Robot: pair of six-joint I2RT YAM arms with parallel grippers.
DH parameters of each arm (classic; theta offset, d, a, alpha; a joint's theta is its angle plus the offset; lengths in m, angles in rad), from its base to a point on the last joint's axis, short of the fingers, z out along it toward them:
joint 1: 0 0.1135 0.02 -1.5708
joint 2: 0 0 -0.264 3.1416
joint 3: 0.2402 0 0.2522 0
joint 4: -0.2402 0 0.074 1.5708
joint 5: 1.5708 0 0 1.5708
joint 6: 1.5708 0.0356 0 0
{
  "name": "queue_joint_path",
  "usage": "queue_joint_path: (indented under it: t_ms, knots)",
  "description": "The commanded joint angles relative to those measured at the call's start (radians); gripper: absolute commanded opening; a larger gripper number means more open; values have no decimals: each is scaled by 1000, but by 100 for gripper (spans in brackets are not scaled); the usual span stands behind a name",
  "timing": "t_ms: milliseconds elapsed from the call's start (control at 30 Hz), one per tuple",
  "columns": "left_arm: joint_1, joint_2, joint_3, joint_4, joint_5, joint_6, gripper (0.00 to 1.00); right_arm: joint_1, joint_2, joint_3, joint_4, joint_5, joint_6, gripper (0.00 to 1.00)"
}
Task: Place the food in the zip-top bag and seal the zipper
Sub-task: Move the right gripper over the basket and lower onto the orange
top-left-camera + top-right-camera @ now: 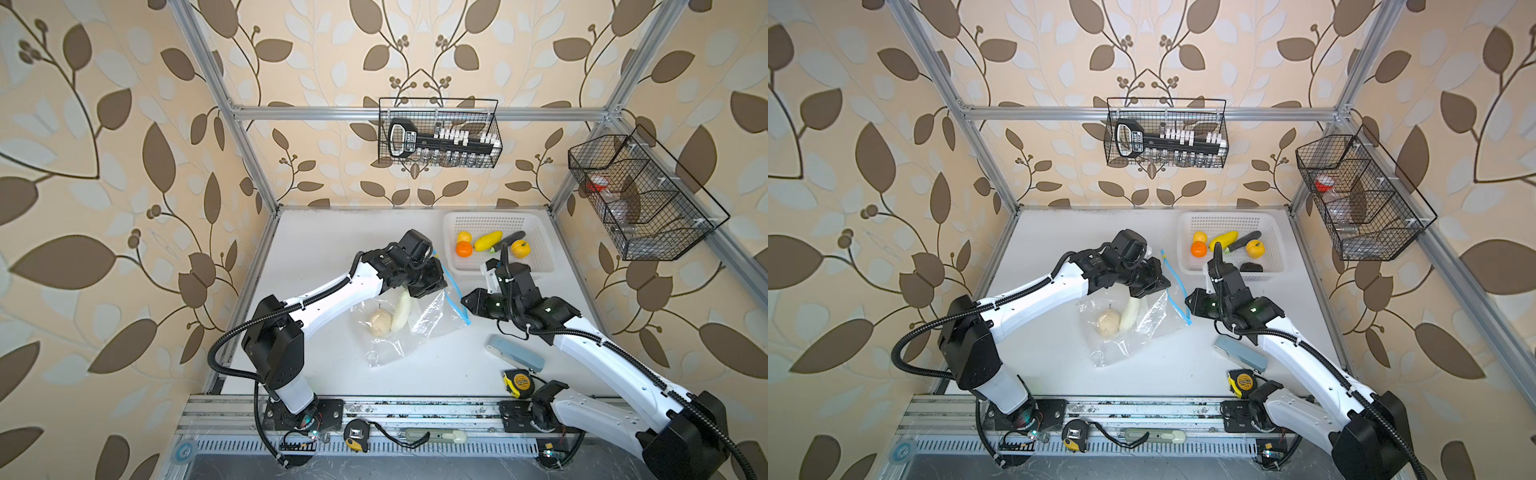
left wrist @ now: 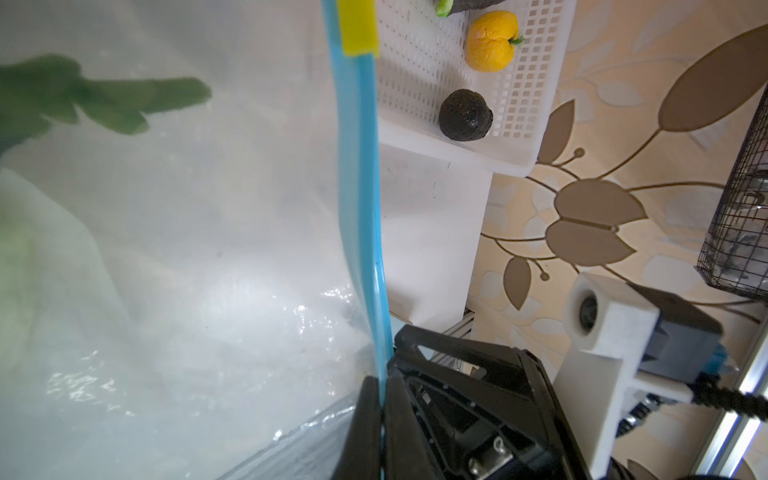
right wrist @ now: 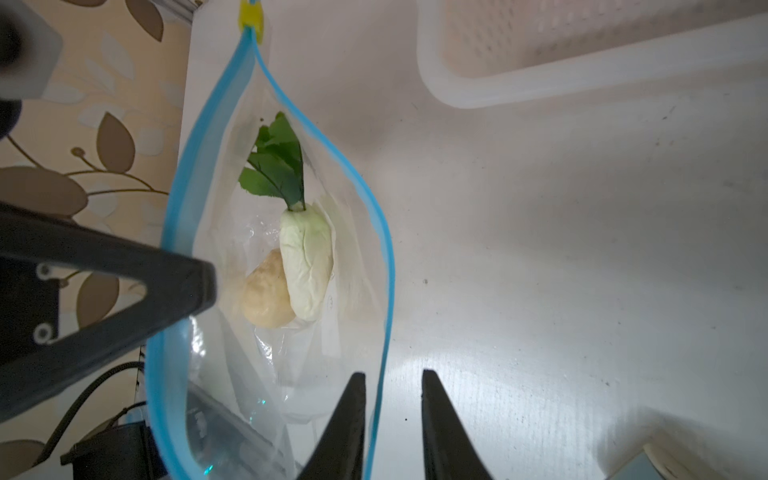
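The clear zip-top bag [image 1: 415, 328] [image 1: 1142, 324] lies mid-table with its mouth held open. Inside it are a beige round food piece [image 3: 266, 291] and a pale green-white one [image 3: 307, 266] with green leaves [image 3: 278, 166]. My left gripper [image 2: 380, 386] [image 1: 438, 286] is shut on the upper lip of the light-blue zipper [image 2: 359, 187], whose yellow slider [image 2: 358, 27] sits at the far end. My right gripper [image 3: 392, 378] [image 1: 467, 301] is open, and the lower zipper lip [image 3: 384, 249] runs between its fingers unpinched. More food sits in the white basket [image 1: 536, 266]: orange [image 1: 464, 248], yellow [image 1: 488, 241] and dark [image 1: 1251, 267] pieces.
A pale blue-grey case [image 1: 515, 353] and a yellow-and-black tape measure [image 1: 518, 382] lie near the front right, beside the right arm. Black wire baskets hang on the back wall [image 1: 438, 133] and the right wall [image 1: 640, 199].
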Motion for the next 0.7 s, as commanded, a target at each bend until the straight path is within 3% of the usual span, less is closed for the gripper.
queue_joint_path:
  t_ms: [0,200,667]
  knots:
    - [-9,-10,-12,22,7,-5,0,-36,22,78,-36,91,-83,36]
    - [-8,-21,-20,21,6,-1,0,-117,211,229,-23,213,-170,41]
    - [-9,-34,-26,17,18,13,0,-203,699,587,48,255,-254,46]
